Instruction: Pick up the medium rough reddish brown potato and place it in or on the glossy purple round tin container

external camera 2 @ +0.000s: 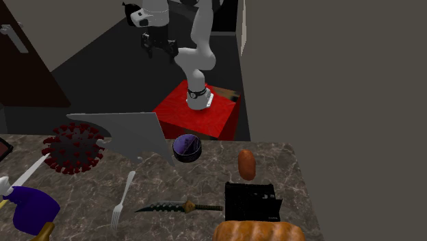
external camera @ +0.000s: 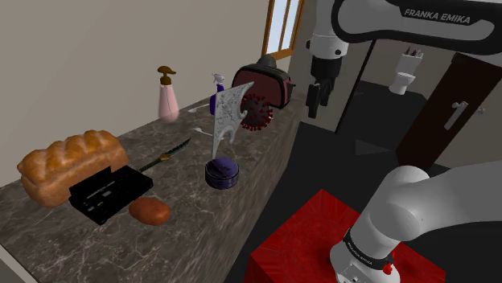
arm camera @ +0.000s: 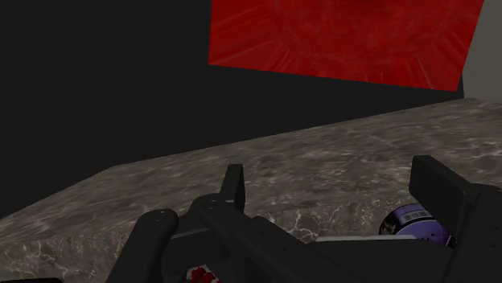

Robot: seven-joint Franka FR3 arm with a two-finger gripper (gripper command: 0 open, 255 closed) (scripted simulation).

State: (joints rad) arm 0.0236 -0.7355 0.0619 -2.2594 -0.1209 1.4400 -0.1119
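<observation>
Shoulder view gave you the rough reddish-brown oval potato [external camera: 150, 211] lying on the dark marbled stone counter [external camera: 48, 233], just beside a flat black box [external camera: 110, 193] and near a golden-brown bread loaf [external camera: 68, 165]. The glossy purple round tin [external camera: 221, 173] stood farther along the counter, apart from the potato, with nothing in it as far as you could see. Your all-black two-finger gripper [external camera: 314, 96] hung high past the counter's far end, well apart from both.

Second exterior view told you the same. The potato [external camera 2: 246, 164] sat on the counter near the tin [external camera 2: 187, 148] without touching it, and the gripper [external camera 2: 159, 46] was up beyond the red box stand [external camera 2: 198, 113], carrying nothing.

Wrist view showed you the two black fingers [arm camera: 233, 186] spread apart with bare counter between them. A small purple patch [arm camera: 412, 219] beside one finger may have been the tin, though you could not be sure.

By these pictures you had none of the task done. The potato was ungrasped and the tin unfilled. You had the whole job left: bring the claw over the potato, lower it, close on it, lift, carry it across to the tin and let go.
</observation>
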